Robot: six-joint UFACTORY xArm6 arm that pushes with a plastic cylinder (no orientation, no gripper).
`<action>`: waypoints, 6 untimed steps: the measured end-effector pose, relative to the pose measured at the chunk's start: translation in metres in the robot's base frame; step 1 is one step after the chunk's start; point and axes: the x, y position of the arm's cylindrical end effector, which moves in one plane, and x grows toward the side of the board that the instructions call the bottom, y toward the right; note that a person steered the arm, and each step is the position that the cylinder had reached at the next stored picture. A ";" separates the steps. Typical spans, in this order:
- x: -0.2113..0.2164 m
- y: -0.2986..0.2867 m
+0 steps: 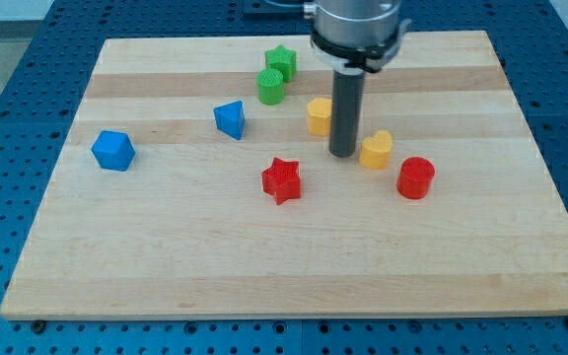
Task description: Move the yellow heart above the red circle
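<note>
Camera view: my tip (343, 154) sits just left of yellow heart (376, 150), touching or nearly so — prob set to nudge it. No hand, grasps nothing. Heart lies upper-left of red circle (415, 177), close, not yet above.

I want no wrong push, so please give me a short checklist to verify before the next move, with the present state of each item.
1. My tip on the board: ok.
2. Tip beside the yellow heart, at its left: ok.
3. Tip touching the heart: cannot tell.
4. Heart already above the red circle: not ok, it sits up-left of it.
5. Space above the circle free of blocks: ok.
6. Other yellow block, up-left of the tip, out of the path: ok.
</note>
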 end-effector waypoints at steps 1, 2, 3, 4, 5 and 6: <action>0.004 0.016; 0.004 0.025; 0.003 0.050; 0.004 0.060; 0.020 0.057; 0.037 0.057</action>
